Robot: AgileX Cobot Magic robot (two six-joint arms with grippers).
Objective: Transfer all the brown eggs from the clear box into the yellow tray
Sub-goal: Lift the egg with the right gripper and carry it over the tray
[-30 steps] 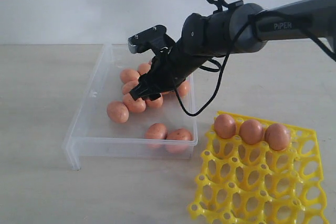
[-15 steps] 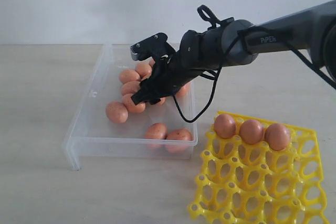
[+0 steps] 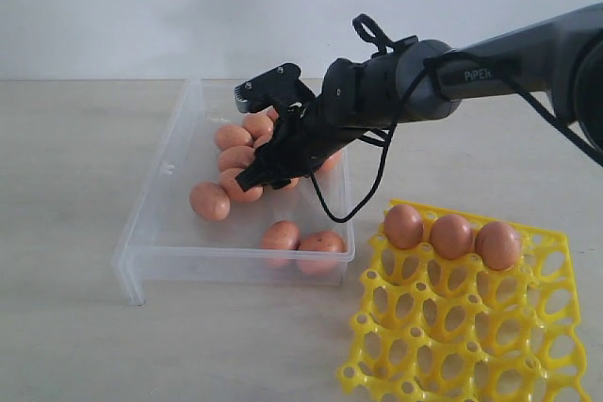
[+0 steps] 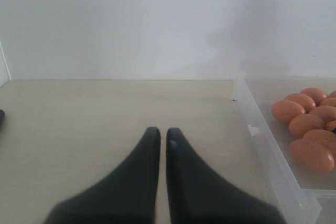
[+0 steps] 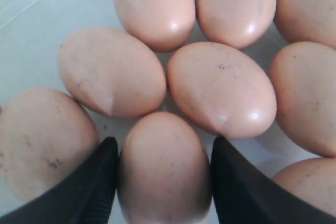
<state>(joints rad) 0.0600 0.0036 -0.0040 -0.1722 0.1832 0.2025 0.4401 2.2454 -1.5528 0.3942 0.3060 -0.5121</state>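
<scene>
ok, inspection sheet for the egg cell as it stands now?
Surface: pale table.
Job's things: clear box holds several brown eggs; yellow tray has three eggs in its far row.
Clutter: one dark cropped sliver, unidentifiable.
Grippers: right pincer straddles one egg in the box, grip unconfirmed; left pincer shut, over the table.
Cables: black cable loops below the right arm.
Surroundings: plain white wall.

I see orange-brown eggs (image 3: 209, 201) faintly dark-speckled, clear colourless box (image 3: 236, 265), bright yellow tray (image 3: 375, 280) beside box, black arm (image 3: 424, 82), beige table (image 3: 75, 138)
</scene>
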